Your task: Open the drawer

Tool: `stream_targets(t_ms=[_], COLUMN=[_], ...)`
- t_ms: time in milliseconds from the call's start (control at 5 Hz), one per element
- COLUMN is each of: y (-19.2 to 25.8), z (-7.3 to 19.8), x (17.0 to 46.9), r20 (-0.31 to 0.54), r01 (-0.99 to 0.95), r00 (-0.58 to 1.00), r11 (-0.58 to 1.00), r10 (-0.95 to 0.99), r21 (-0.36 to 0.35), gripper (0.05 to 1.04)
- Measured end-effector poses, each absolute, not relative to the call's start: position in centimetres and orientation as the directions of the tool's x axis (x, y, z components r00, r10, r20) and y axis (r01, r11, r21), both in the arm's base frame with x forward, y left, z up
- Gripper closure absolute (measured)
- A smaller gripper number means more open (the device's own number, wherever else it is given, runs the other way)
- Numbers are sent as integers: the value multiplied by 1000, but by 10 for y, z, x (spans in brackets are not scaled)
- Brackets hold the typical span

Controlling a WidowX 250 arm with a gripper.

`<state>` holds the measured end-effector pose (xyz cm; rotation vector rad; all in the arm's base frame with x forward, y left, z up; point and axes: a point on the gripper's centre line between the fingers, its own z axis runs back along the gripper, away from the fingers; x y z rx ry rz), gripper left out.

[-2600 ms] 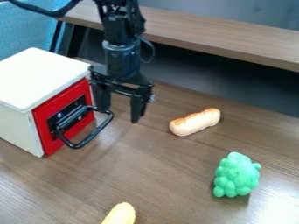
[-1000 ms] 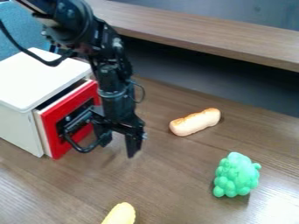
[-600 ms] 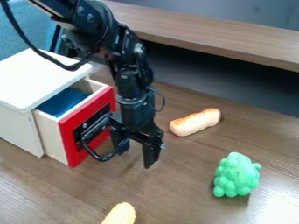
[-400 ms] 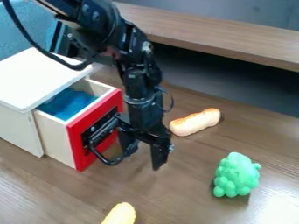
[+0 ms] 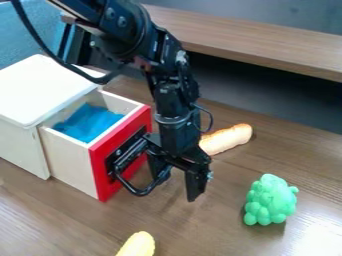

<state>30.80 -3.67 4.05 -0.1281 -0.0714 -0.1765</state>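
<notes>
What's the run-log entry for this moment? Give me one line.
drawer: open, blue item inside | tool: fingers apart, one at the handle | toy bread: partly hidden behind tool

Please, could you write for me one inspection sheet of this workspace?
Surface: brown wood-grain table, glare at lower right
Drawer: pulled out of the white cabinet, red front; blue material inside
Handle: black loop on the red front
Clutter: bread roll, partly behind the arm; green bumpy toy; yellow toy, cut off by the bottom edge
Gripper: open, at the handle
Cables: black cable hangs in a curve beside the arm
Surroundings: wooden ledge behind the table
</notes>
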Motion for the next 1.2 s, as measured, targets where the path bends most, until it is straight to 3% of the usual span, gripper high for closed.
stream_targets(t_ms=[400, 800, 1200], y=[-40, -30, -44], z=[43, 99, 139], x=[307, 311, 313], r20=[59, 48, 73], r01=[149, 20, 25], r00=[988, 999, 997], r11=[981, 1000, 999], r10=[-143, -19, -22], r21=[-122, -24, -37], gripper=[84, 84, 84])
